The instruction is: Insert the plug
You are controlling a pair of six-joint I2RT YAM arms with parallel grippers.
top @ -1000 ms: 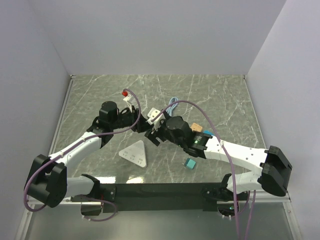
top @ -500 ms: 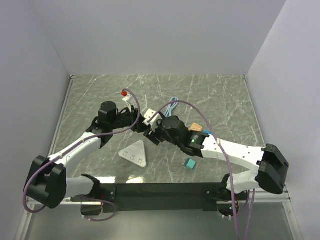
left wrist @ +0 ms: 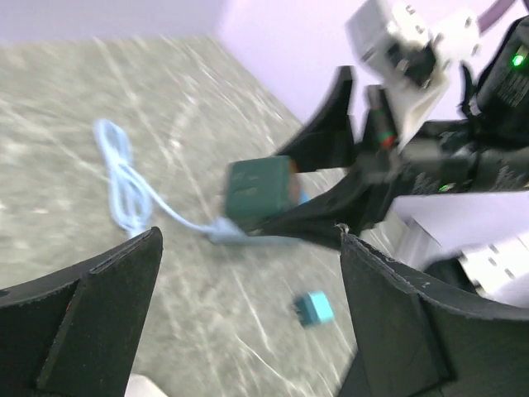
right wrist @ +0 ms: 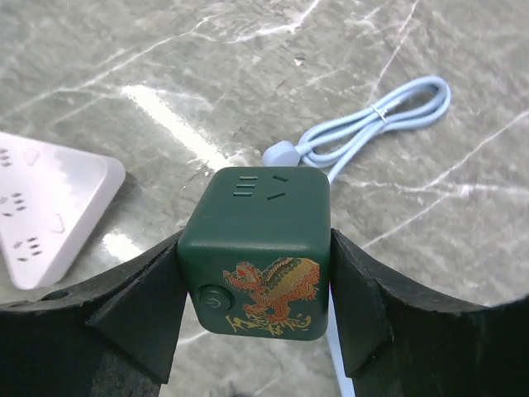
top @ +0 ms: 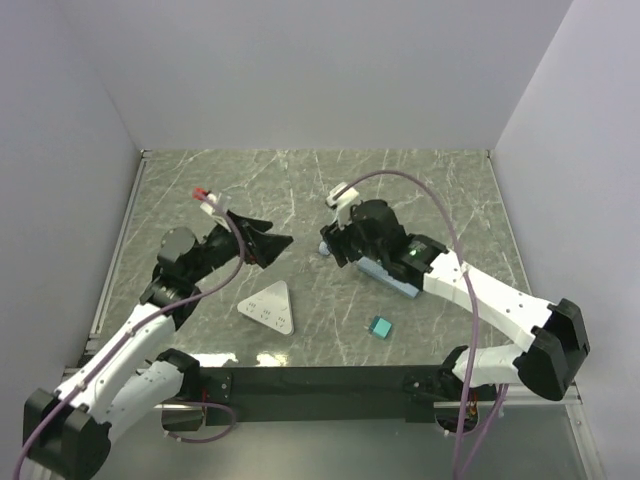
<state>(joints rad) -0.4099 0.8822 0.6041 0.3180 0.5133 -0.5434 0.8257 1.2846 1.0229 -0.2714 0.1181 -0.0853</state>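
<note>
Right wrist view, and a green cube [right wrist: 260,207] is seen pinched squarely between the two black fingers of the right claw [right wrist: 256,244], one finger pressed to each side face. The cube is dark green with rounded edges. Slots are cut into its top face, a round button is set low on the near face, and a gold and red dragon is printed beside it. It is held above the grey marbled table [right wrist: 124,50].

Just beyond the cube, a pale blue plug [right wrist: 281,155] with a rounded head is found lying on the table. From it a pale blue cable [right wrist: 388,112] is looped away to the right, tied with a small band. More of the same blue is glimpsed below the cube's right corner; whether the cable is joined to the cube cannot be told. To the left, a white power strip [right wrist: 45,211] with rounded corners is laid flat, several sockets shown on its face.

From the top view, the left claw [top: 278,232] is seen spread wide, with nothing between its fingers, well apart from the right claw. The power strip is shown as a triangle near the front middle of the table, and a small teal block [top: 379,327] is lying to its right. The left wrist view is blurred, but the cube is caught there in the other claw's grip.
</note>
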